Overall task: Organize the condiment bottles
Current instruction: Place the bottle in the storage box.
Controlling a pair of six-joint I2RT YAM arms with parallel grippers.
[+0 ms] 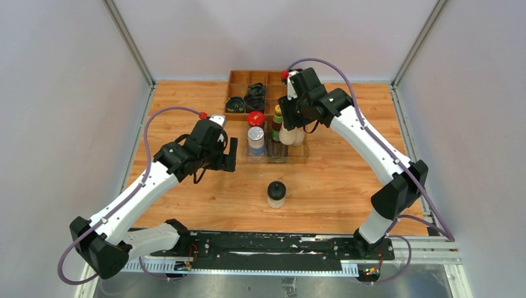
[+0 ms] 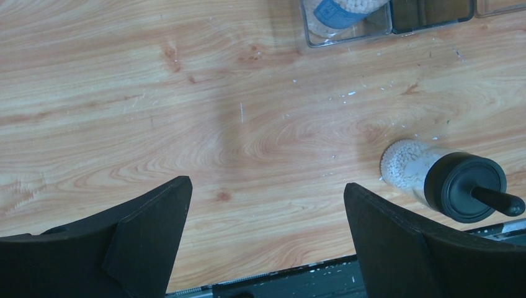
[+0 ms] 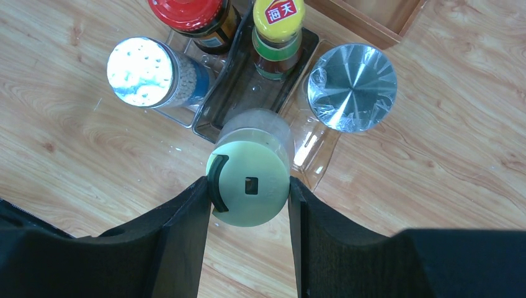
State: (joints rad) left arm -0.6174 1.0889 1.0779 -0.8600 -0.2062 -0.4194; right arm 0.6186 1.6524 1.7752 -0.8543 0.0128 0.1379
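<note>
Lettering 海天 on yellow-capped bottle (image 3: 278, 18); right gripper (image 3: 249, 185) clenches pale-capped bottle (image 3: 248, 164); left gripper (image 2: 267, 188) spread, empty.

Left arm (image 1: 133, 198) and right arm (image 1: 372, 146): white links, black joints; purple cables (image 1: 316, 60); black claw fingers (image 2: 149, 236).

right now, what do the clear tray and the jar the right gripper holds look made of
Tray: clear glossy plastic, probably; wood grain shows through its thin walls. Pale-capped jar: matte pale plastic lid; transparent body, glass or plastic, cannot tell.
</note>
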